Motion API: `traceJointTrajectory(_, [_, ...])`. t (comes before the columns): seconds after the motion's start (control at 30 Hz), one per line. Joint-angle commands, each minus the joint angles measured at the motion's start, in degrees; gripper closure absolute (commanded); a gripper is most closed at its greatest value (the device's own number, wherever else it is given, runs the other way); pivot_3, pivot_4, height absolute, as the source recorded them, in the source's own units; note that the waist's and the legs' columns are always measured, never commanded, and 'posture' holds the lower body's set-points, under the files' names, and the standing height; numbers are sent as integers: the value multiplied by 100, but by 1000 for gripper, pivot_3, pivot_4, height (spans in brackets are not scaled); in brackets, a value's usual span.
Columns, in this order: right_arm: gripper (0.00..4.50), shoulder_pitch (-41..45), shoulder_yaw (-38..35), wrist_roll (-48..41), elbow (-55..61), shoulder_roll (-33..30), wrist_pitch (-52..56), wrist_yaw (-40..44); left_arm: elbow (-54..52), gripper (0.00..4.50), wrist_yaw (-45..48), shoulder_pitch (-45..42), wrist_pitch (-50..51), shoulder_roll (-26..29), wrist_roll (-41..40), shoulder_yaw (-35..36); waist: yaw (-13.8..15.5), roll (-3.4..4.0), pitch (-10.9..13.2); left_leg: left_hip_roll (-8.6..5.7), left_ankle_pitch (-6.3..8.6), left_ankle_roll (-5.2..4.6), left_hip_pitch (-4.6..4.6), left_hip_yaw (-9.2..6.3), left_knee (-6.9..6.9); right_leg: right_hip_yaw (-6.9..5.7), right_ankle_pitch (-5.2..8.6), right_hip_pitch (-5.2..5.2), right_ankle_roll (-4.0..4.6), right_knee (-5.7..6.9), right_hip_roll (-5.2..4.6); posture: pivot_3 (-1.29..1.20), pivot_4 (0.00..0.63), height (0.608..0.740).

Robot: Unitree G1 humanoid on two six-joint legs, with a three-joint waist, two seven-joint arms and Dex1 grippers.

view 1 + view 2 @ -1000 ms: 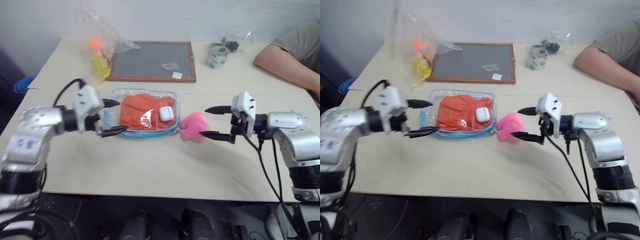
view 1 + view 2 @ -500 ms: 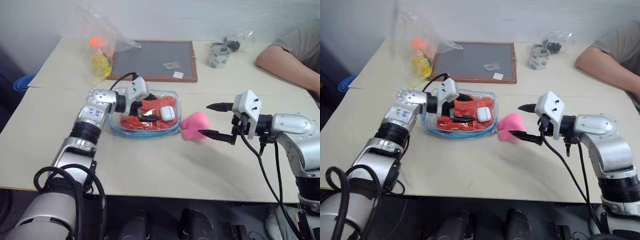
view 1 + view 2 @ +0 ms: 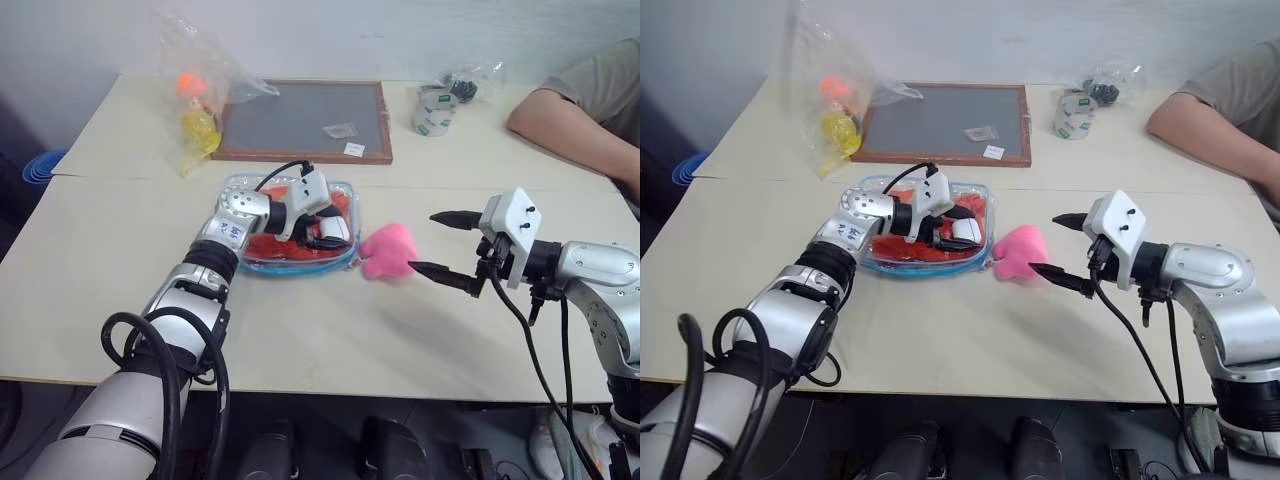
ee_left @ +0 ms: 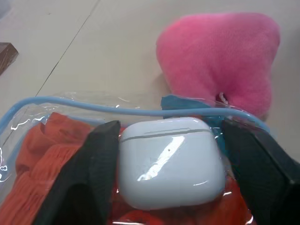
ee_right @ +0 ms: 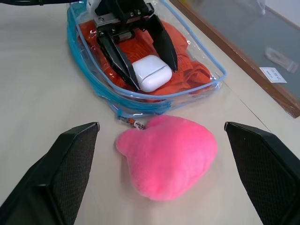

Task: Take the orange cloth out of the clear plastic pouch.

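One pale beige table (image 3: 330, 340) bore everything we saw; the left gripper (image 5: 140, 58) straddled a white case (image 4: 171, 166) half-parted, gripping nothing certain, hiding much orange cloth (image 5: 187, 70), while the right gripper (image 3: 440, 243) gaped empty.

Cloth (image 5: 187, 70) lies inside pouch, earbud case (image 5: 151, 73) on top; plush charm (image 5: 168, 154) right of it.

clear plastic pouch (image 3: 872, 262) flat on desk, blue zip edging, w/ wrinkled orange cloth (image 5: 187, 70) inside, pink charm attached.
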State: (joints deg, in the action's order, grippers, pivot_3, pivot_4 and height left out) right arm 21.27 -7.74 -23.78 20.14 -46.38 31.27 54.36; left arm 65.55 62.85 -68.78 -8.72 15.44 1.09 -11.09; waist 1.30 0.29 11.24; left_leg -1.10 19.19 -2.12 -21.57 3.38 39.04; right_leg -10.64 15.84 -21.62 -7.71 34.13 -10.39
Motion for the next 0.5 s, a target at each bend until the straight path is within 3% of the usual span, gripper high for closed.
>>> traceJointTrajectory(0.03, [0, 33, -205, -107, 194, -96, -44, -72, -204, 2139, 168, -23, 123, 119, 10, 99, 0, 0, 0, 0, 0, 0, 0, 0, 0, 0, 0, 0, 0, 0, 0, 0, 150, 740])
traceJointTrajectory(0.07, [0, 78, -171, -119, 172, -81, -50, -74, -303, 2407, 175, 29, 161, 182, -14, 145, 0, 0, 0, 0, 0, 0, 0, 0, 2, 1, 0, 0, -1, 1, 0, 0, 150, 740])
traceJointTrajectory(0.17, [0, 227, -38, -122, 105, -52, -85, -37, -817, 2407, 11, 266, 411, 404, -187, 407, -17, 0, 0, 1, 0, 0, 1, -5, 3, 2, -1, 0, -1, 2, -1, 0, 150, 740])
traceJointTrajectory(0.37, [0, 570, 362, -179, -124, 112, -159, 237, -3457, 2407, -1119, 1514, 1893, 1041, -576, 1231, -134, 0, 0, 28, 0, 0, 4, -49, 1, 7, -1, -2, -1, 4, 0, 0, 150, 740])
traceJointTrajectory(0.5, [0, 850, 678, -6, -494, 236, -369, 402, -4556, 2407, -1558, 2066, 2451, 1441, -549, 1478, -109, 0, 0, 26, 0, 0, 3, -52, 6, 8, -2, 1, -2, 7, -3, 0, 150, 740])
